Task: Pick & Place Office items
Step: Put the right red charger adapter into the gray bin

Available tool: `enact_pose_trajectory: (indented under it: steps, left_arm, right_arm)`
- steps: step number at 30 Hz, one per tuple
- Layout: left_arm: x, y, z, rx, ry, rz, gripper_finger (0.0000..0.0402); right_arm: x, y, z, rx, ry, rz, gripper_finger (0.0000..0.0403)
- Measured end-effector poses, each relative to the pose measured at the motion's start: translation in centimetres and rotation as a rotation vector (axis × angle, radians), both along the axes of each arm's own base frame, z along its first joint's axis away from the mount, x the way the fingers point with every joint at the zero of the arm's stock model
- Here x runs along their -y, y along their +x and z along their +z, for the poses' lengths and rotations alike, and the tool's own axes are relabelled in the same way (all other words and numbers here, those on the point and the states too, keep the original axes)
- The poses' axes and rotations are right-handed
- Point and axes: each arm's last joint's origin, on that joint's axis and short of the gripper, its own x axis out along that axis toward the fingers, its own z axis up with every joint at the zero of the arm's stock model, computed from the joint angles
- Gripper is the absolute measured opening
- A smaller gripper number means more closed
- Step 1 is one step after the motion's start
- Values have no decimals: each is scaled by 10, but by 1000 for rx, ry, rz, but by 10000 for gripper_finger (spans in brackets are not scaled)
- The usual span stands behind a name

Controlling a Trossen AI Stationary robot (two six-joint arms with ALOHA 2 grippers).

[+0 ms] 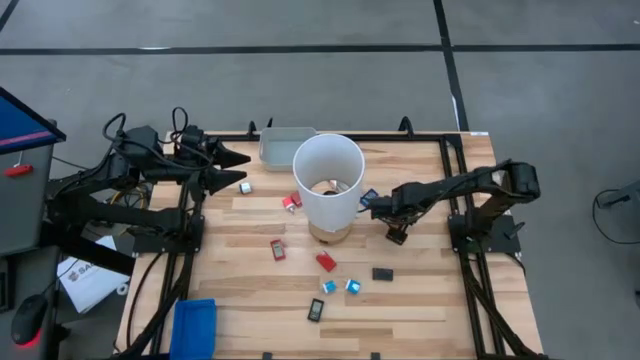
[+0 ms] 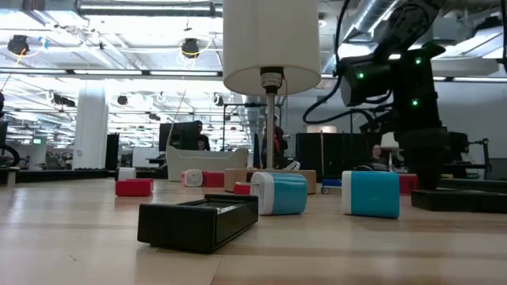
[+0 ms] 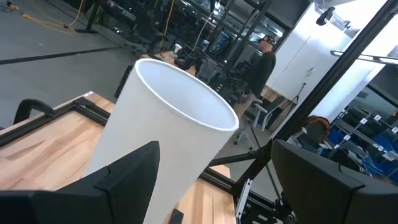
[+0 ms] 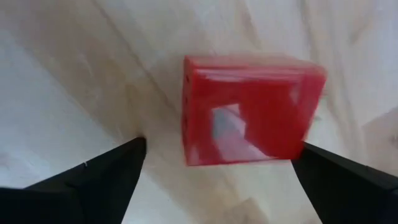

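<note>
Right arm: reaches from the table's right side toward the centre, elbow raised, forearm angled down and wrist pitched toward the boards just right of the white cylinder (image 1: 328, 182).
Right gripper (image 4: 217, 168): fingers spread wide, one on either side of a red block (image 4: 249, 111) on the wood, neither touching it.
Red block: lies flat on the wood, broad face up, long axis running across the gap from one finger toward the other.
Left arm: folded at the table's left rear, its forearm lying level above the boards.
Left gripper (image 1: 240, 170): points at the cylinder, fingers apart and empty.
Other office items: a black piece (image 1: 383, 273), two light blue pieces (image 1: 340, 287) and a red piece (image 1: 326, 262) lie scattered in front of the cylinder.
Trays: grey tray (image 1: 283, 146) at the rear edge, blue tray (image 1: 194, 326) at the front left corner.
</note>
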Motion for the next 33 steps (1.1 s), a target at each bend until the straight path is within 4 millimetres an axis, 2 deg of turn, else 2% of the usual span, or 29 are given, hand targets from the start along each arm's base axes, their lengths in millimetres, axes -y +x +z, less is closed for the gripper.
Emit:
enact_pose_trajectory:
  steps: [6,17,24,33]
  left_arm:
    - [0,0,0,2,-4,0,305]
    - [0,0,0,5,-3,0,305]
    - [0,0,1,6,-3,0,305]
    - [0,0,1,6,-3,-1,305]
  right_arm:
    - [-4,5,-4,-18,-4,56,396]
    - [16,2,-3,-12,41,-30,384]
    - [24,0,-3,-8,68,-83,314]
    - [24,-1,-3,-19,61,-126,217]
